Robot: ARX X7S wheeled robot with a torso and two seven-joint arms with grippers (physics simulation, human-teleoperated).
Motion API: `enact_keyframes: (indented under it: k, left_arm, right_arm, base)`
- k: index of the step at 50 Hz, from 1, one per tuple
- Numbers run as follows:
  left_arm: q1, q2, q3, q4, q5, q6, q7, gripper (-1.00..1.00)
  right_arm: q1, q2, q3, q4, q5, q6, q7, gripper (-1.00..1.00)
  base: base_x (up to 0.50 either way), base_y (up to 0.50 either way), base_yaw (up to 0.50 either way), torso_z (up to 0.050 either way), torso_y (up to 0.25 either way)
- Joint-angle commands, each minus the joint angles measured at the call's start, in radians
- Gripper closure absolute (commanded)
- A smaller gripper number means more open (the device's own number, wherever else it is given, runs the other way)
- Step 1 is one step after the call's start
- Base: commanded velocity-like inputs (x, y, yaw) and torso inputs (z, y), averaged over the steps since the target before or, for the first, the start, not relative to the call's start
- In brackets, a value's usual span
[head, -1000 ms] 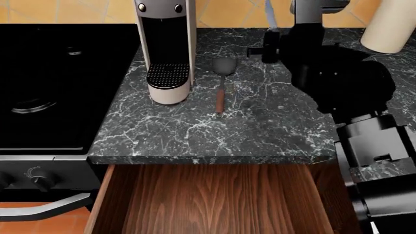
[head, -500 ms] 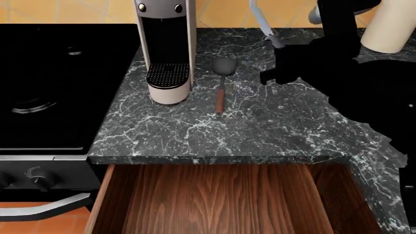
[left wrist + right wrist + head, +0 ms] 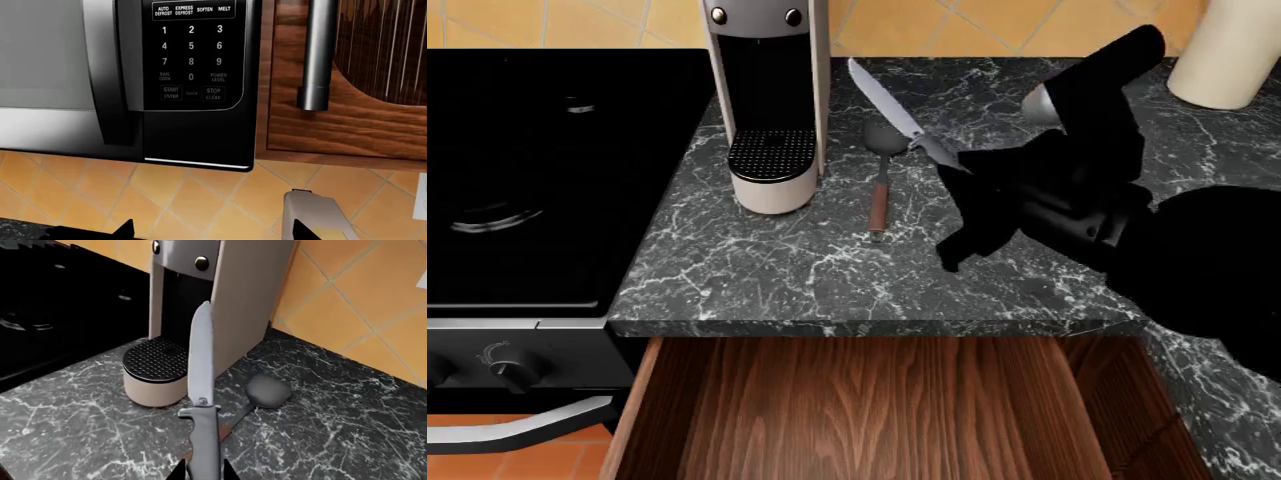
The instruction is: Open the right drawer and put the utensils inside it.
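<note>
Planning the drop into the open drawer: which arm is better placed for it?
The right. Its tool is shut on the knife, held above the counter just behind the open right drawer. The left wrist view shows mostly a microwave and a wall cabinet, so that arm looks raised, away from the utensils.

You see a black marble countertop with white veining (image 3: 827, 270), and at six o'clock an open reddish-brown wood-grain drawer (image 3: 881, 410). The silver-bladed knife with dark grey handle (image 3: 201, 405) crosses a beige coffee machine with black drip grille (image 3: 200, 315). The grey-headed spatula with reddish-brown wooden handle (image 3: 881, 170) sits below orange diagonal tiles (image 3: 347, 295).
</note>
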Motion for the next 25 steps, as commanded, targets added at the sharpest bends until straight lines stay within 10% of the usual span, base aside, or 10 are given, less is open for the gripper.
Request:
enact_keyframes:
  k: [1, 25]
  left_arm:
    - [-0.001, 0.000, 0.001, -0.002, 0.001, 0.002, 0.002, -1.00]
    - [0.000, 0.000, 0.000, 0.002, -0.001, 0.001, 0.000, -1.00]
  right_arm:
    - [-0.070, 0.024, 0.000, -0.128, 0.084, 0.027, 0.007, 1.00]
    - [-0.140, 0.081, -0.017, -0.253, 0.161, 0.037, -0.032, 1.00]
  base:
    - [0.00, 0.00, 0.00, 0.000, 0.000]
    - [0.00, 0.00, 0.00, 0.000, 0.000]
